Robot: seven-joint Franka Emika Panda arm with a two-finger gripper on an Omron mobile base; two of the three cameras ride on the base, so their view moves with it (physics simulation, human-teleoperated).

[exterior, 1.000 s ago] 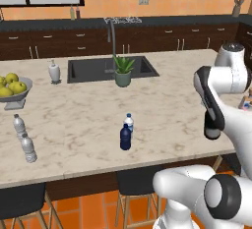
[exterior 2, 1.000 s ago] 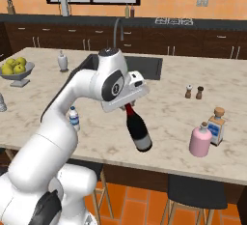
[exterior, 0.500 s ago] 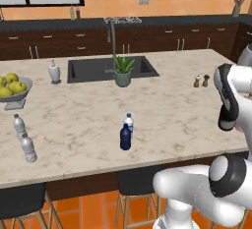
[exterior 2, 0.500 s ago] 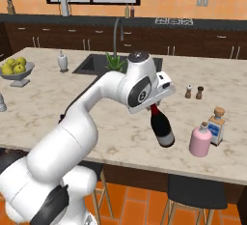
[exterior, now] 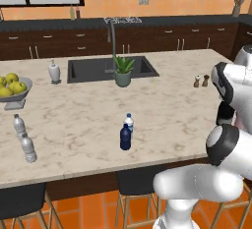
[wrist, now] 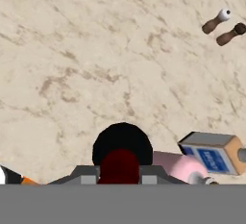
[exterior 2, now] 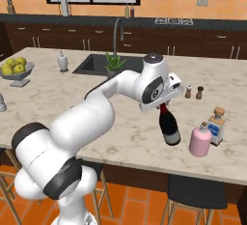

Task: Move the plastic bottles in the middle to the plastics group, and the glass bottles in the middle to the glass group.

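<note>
My gripper [exterior 2: 162,106] is shut on the red neck of the tall dark wine bottle [exterior 2: 169,128], which hangs upright over the counter's right part. The squat pink container [exterior 2: 200,140] stands just right of it, a small gap away. In the hand view the wine bottle [wrist: 122,143] shows from above between the fingers, with the pink container [wrist: 176,165] close beside it. The dark blue bottle [exterior: 125,138] and the clear blue-capped bottle [exterior: 129,123] stand together mid-counter. Two greyish clear bottles [exterior: 18,125] [exterior: 28,148] stand at the left edge.
A square bottle with a blue label [exterior 2: 216,128] stands right behind the pink container. Salt and pepper shakers [exterior 2: 194,92] sit farther back. A potted plant [exterior: 122,71] stands by the sink [exterior: 93,69], a soap dispenser [exterior: 54,71] and a fruit bowl [exterior: 12,88] to the left.
The arm has swung right across the counter with the wine bottle in its grip, bringing it from mid-counter to beside the pink container. The small bottles have not moved.
</note>
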